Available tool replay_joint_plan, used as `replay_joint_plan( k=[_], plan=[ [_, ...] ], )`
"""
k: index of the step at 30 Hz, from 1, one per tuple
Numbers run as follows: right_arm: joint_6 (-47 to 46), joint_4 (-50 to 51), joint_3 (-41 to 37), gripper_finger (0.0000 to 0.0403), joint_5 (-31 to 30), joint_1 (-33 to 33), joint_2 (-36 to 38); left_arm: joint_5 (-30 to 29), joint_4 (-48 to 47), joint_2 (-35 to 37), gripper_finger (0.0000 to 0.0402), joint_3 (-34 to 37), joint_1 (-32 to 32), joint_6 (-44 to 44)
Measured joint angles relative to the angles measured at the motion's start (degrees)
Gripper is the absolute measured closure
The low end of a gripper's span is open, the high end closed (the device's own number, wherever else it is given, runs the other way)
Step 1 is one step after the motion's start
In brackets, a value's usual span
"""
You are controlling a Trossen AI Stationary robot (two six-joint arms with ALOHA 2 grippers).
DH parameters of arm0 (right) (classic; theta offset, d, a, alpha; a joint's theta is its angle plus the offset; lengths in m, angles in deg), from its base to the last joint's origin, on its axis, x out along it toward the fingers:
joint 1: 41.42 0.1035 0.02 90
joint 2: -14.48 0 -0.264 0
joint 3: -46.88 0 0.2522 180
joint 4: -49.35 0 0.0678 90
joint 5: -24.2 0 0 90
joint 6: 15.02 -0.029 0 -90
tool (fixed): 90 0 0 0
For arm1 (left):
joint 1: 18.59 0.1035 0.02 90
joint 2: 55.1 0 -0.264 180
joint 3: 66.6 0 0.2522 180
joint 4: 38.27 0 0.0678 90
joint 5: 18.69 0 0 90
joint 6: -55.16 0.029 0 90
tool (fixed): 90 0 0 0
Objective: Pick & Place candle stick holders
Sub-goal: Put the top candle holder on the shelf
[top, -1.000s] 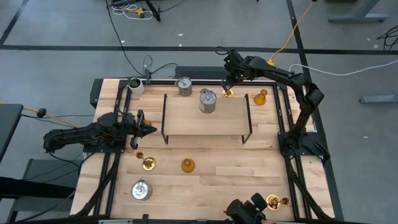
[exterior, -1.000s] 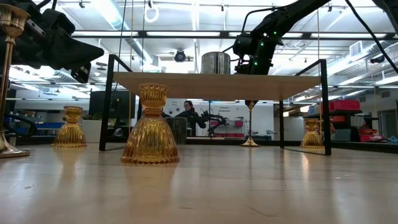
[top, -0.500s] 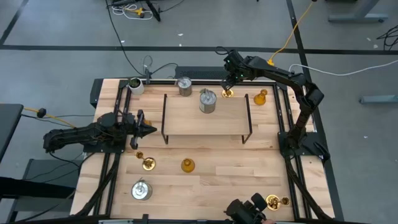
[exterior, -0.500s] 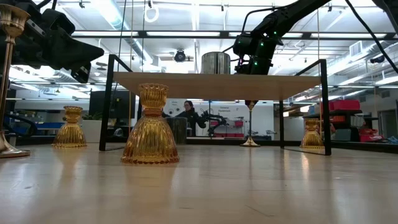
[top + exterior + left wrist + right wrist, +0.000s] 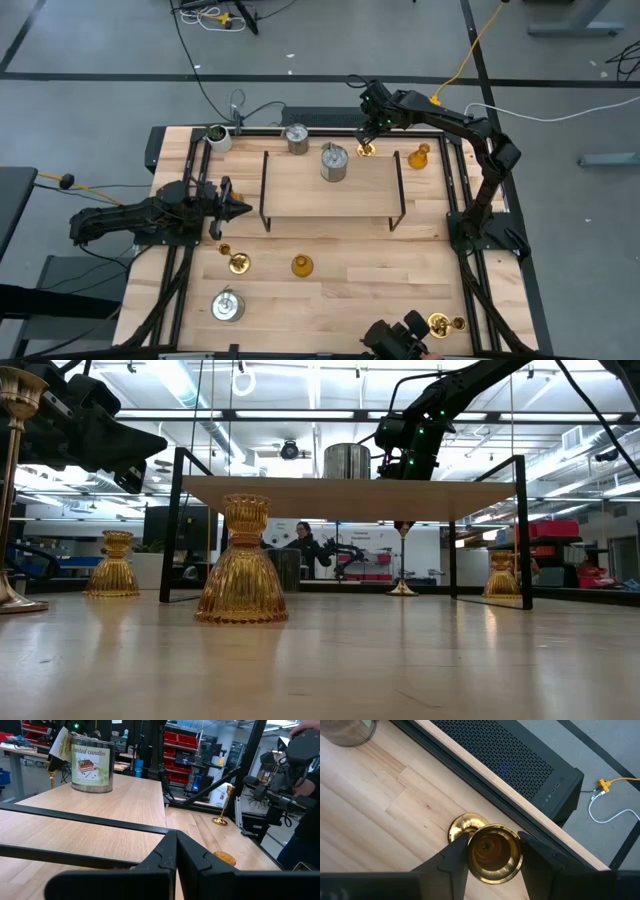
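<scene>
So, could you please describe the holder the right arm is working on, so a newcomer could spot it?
Start at the wooden rack mid-table and go to its far right corner. There the right claw hovers at a gold brass holder standing on the table. Unlike the amber holder beside it, it is slim, shiny and metal.

Bright, even overhead ceiling strip lights (image 5: 300,415) in the low view; soft shadows; the pale wooden table (image 5: 320,660) blurs nearest the lens.

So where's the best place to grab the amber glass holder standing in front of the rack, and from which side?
Probably the narrow neck of the amber glass holder, between its cup and the flared ribbed skirt. It stands upright and apart from the rack, so fingers coming down from above could straddle the cup and close on the neck; the wide sloping base would likely slip.
</scene>
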Motion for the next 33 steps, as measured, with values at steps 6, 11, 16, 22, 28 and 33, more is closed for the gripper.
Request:
replay_joint_plan(
  k=[6, 11, 16, 22, 28, 33],
  plan=[
    [0.02, 0.0, 0.01, 0.0247, 0.0, -0.01, 0.0, 0.0, 0.0, 0.0, 0.0394, 0.0, 0.0, 0.01],
    [0.45, 0.66, 0.0, 0.0247, 0.04, 0.07, 0.62, 0.0, 0.0, 0.02, 0.0394, 0.0, 0.0, 0.01],
    [0.62, 0.59, 0.0, 0.0247, 0.01, 0.07, 2.6, 0.0, 0.0, 0.0, 0.0394, 0.02, 0.0, -0.01],
    [1.73, 0.82, 0.0, 0.0248, -0.02, 0.07, 5.26, 0.0, 0.0, 0.0, 0.0394, 0.02, 0.0, 0.01],
    [2.98, 1.18, 0.0, 0.0248, -0.04, 0.07, 8.07, 0.0, 0.0, 0.01, 0.0394, 0.02, 0.0, -0.01],
    [4.47, 1.38, 0.0, 0.0253, -0.02, 0.07, 10.47, 0.0, 0.0, 0.0, 0.0394, 0.0, 0.0, 0.01]
  ],
)
